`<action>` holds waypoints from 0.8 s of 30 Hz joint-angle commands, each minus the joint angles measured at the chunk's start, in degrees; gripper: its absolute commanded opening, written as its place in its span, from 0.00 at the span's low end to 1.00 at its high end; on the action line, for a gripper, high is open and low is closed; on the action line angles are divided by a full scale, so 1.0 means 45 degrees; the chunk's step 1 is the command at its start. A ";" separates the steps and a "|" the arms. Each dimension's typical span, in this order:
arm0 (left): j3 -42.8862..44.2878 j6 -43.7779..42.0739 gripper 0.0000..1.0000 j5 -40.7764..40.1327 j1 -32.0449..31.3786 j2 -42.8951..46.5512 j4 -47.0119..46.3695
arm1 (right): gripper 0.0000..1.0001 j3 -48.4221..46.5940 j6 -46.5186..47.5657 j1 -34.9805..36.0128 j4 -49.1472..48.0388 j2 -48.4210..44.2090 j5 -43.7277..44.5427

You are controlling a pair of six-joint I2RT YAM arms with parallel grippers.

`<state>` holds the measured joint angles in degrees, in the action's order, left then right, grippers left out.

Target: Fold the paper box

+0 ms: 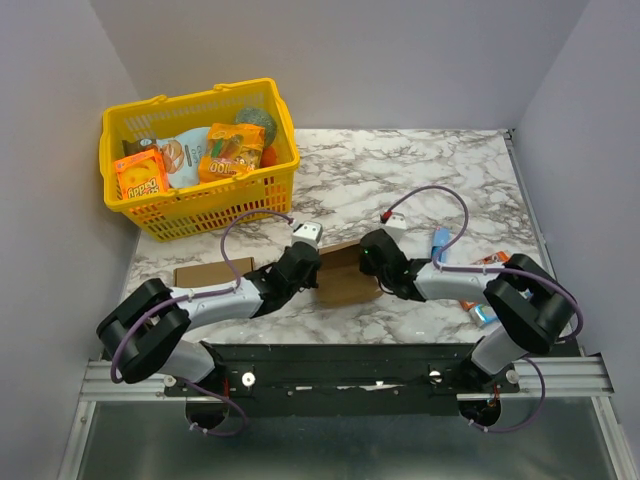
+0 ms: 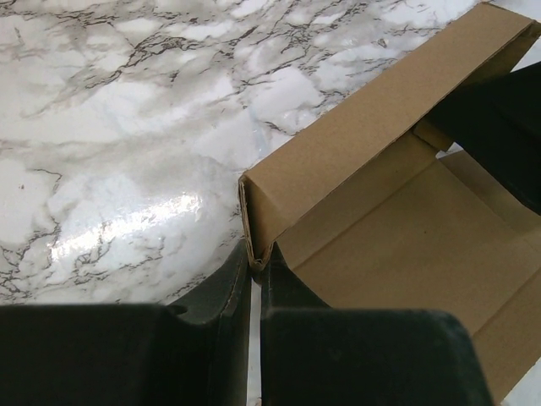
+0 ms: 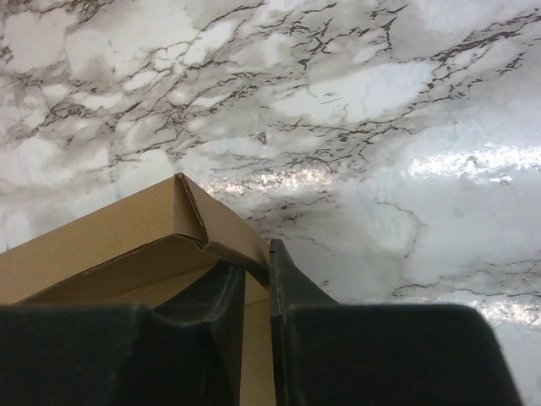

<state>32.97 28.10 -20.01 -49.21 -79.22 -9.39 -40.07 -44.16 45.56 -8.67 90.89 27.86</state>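
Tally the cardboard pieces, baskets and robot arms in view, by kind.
Cardboard pieces: 2 (box, flat sheet)
Baskets: 1 (yellow basket)
Arms: 2 (left arm, right arm)
Total: 5

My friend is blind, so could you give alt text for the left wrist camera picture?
Two dark fingers of the left gripper pinch a raised corner of the brown paper box, one wall folded up. It lies on a glossy marble-patterned table.
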 commanded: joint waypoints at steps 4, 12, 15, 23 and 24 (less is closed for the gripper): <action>0.0562 -0.0560 0.00 -0.0025 0.0232 -0.0577 0.1830 | 0.06 0.1581 0.2995 -0.0808 -0.0848 -0.1310 -0.0485; 0.1208 -0.0443 0.00 -0.0124 0.0291 -0.0969 0.2808 | 0.37 0.2381 0.3017 -0.0477 -0.0341 -0.2872 -0.1191; 0.1306 -0.0443 0.00 -0.0104 0.0272 -0.1028 0.2945 | 0.47 0.2421 0.3153 -0.0068 0.0108 -0.3517 -0.1055; 0.1540 -0.0443 0.00 -0.0006 0.0311 -0.1224 0.3238 | 0.60 0.2558 0.3564 0.0656 0.1046 -0.5509 -0.1561; 0.1560 -0.0443 0.00 -0.0006 0.0311 -0.1224 0.3238 | 0.60 0.2577 0.3467 0.0695 0.1124 -0.5801 -0.1658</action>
<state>39.46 27.05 -18.44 -48.05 -83.50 0.69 -29.23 -29.47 47.79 -6.48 68.84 20.25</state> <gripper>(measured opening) 0.129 0.594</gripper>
